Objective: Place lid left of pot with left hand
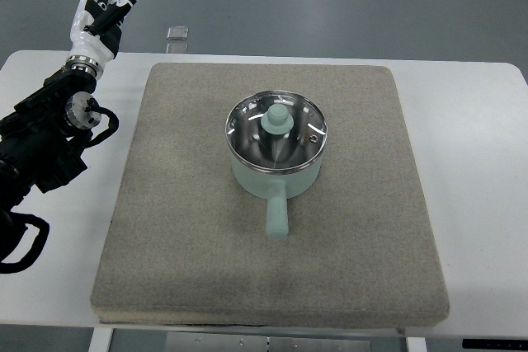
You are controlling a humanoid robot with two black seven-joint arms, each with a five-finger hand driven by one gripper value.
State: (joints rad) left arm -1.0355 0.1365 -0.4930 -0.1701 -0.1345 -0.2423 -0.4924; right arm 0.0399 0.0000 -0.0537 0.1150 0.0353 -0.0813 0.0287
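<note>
The lid (276, 132) sits on the pot (275, 166), which stands near the middle of a grey mat (165, 245) that covers most of the table (470, 204). The pot's handle (276, 213) points toward the table's near edge.

The lid looks like clear glass in a bright metal rim, with a pale green knob (276, 118) standing up at its centre. I judge it stiff, fairly light for its width, smooth and slippery on the glass, and breakable if dropped or set down hard. The knob is the place to take hold: it is raised, rounded and small enough for fingertips to close around from above. The rim lies flush on the pot and gives little to grip. A small vent hole or fitting shows near the lid's right side.

The left robot hand (101, 12) is raised beyond the table's far left corner, well apart from the pot, fingers spread and holding nothing. The right robot hand is out of view.

A small clear object (177, 34) lies just beyond the table's far edge; I cannot tell what it is.

No brand, label or readable writing shows on the pot, lid or mat.
</note>
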